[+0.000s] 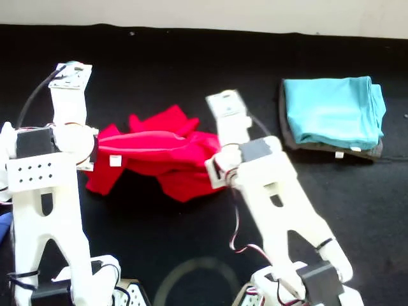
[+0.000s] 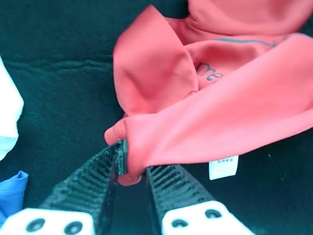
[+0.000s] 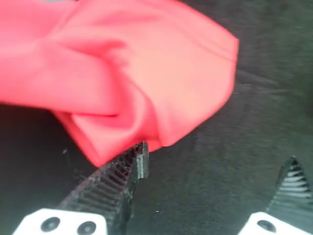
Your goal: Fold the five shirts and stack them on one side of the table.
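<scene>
On black table (image 1: pixel 178 64), left claw (image 2: pixel 133 165) pinches red shirt (image 2: pixel 220 117).

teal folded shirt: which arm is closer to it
Right. The right arm stands at the end of the red shirt toward the teal folded shirt; the left arm holds its far end.

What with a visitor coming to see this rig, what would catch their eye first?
A crumpled red shirt lies in the middle, its edge pinched by the left gripper; the right gripper stands open beside it. A folded teal shirt sits on a grey one at the far right.
</scene>
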